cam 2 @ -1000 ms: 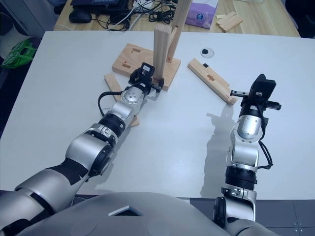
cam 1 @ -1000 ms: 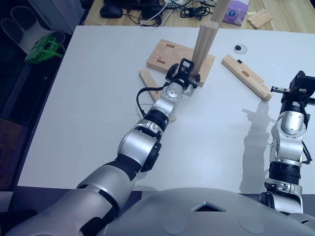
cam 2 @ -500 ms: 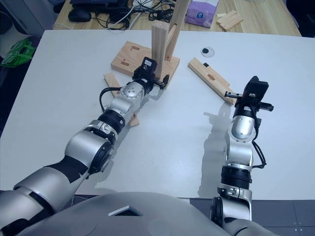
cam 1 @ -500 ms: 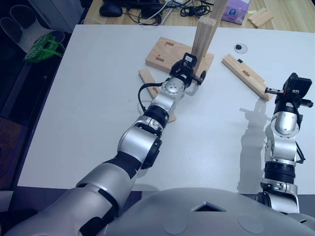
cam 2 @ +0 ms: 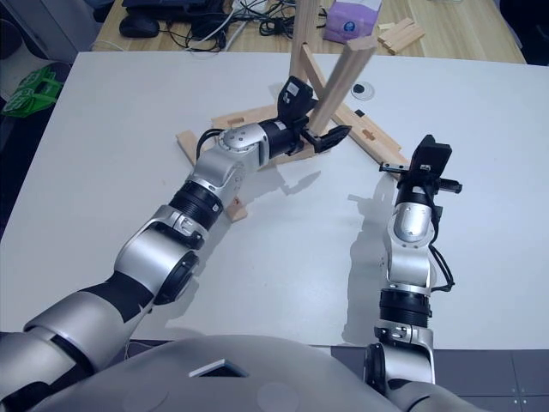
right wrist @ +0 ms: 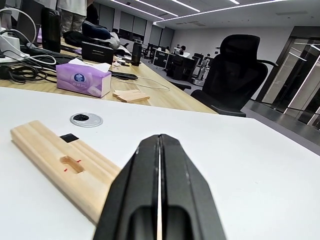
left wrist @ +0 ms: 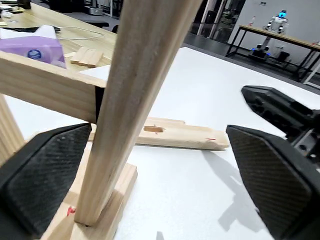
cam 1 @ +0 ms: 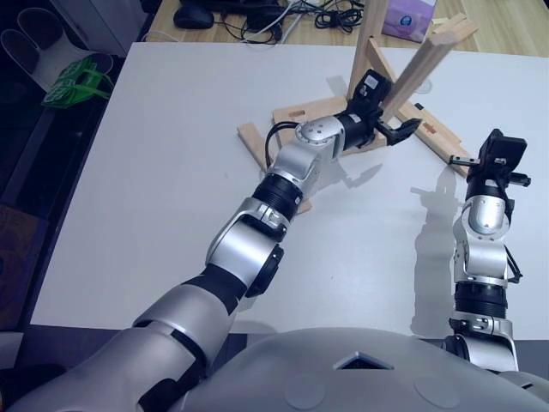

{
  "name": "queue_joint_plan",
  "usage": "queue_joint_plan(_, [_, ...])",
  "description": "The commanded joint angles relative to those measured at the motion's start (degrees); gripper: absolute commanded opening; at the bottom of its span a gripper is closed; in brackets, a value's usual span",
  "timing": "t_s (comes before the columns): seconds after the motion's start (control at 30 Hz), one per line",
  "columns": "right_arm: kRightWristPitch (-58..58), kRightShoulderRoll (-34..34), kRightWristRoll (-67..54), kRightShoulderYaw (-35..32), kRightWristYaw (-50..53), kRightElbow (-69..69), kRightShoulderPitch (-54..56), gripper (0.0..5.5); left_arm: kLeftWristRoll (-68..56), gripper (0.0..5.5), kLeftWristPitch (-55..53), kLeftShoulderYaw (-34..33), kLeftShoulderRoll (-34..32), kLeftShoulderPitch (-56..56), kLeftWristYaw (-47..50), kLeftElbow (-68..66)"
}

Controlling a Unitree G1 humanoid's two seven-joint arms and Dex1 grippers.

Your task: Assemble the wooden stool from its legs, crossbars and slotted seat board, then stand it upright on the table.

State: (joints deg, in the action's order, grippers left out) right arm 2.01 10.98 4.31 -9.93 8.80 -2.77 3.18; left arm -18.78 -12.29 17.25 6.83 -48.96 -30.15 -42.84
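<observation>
The slotted seat board lies on the white table, its edge towards me. Two wooden legs stand in it. One leg rises steeply and the other leg leans to the right. My left gripper is open around the foot of the leaning leg, which passes between the wide-apart fingers without touching them. A crossbar joins the legs. A loose slotted bar lies on the table just beyond my right gripper, which is shut and holds nothing.
A flat slat lies under my left forearm. A tissue box, wood offcuts and cables sit on the desk behind the table. A round grommet is set into the table near the bar.
My left arm has swung right and its gripper has stayed open. The seat board with its legs has turned. The right arm has shifted slightly.
</observation>
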Motion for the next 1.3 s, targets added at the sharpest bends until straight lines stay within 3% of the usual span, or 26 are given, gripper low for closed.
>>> queue_joint_plan(0.03, [6.1,-1.3,-0.5,6.0,-6.0,3.0,3.4,0.02,-3.5,4.97,-9.2,1.4,7.5,-1.5,1.7,25.1])
queue_joint_plan(0.2, [10.0,2.0,-3.9,8.4,-16.2,7.7,2.4,0.02,-7.1,4.97,-18.9,-6.8,-9.9,15.0,3.6,49.0])
queue_joint_plan(0.33, [14.5,4.3,-6.4,7.8,-21.1,11.8,2.8,0.02,-11.7,4.97,-23.1,-13.7,-14.7,24.7,5.1,62.8])
queue_joint_plan(0.47, [18.7,5.1,-7.9,9.2,-24.7,15.1,3.4,0.02,-13.0,4.97,-21.7,-18.7,-13.9,27.8,9.5,66.1])
queue_joint_plan(0.67, [27.2,3.8,-12.7,15.5,-31.5,18.4,6.0,0.02,-3.7,4.97,-10.6,-25.3,-10.4,24.6,23.6,58.7])
queue_joint_plan(0.8, [25.9,-0.7,-9.9,19.2,-29.1,9.1,15.3,0.02,0.1,4.97,-5.8,-25.8,-9.5,24.4,27.1,54.8])
queue_joint_plan(0.9, [22.3,-3.7,-5.8,21.3,-26.1,-5.4,23.9,0.02,1.2,4.97,-3.7,-26.3,-8.5,23.9,29.1,52.3])
queue_joint_plan(1.0, [18.8,0.7,6.1,32.1,-28.3,-19.2,30.0,0.02,2.0,4.97,-2.4,-26.5,-8.6,23.3,29.7,50.5])
queue_joint_plan(1.1, [15.3,5.5,11.2,38.2,-35.9,-21.7,30.0,0.02,2.4,4.97,-1.6,-26.6,-8.7,23.4,30.0,50.0])
queue_joint_plan(1.3, [9.4,18.3,9.5,41.4,-55.8,-8.6,23.0,0.02,3.0,4.97,0.0,-27.0,-9.2,23.0,29.9,48.5])
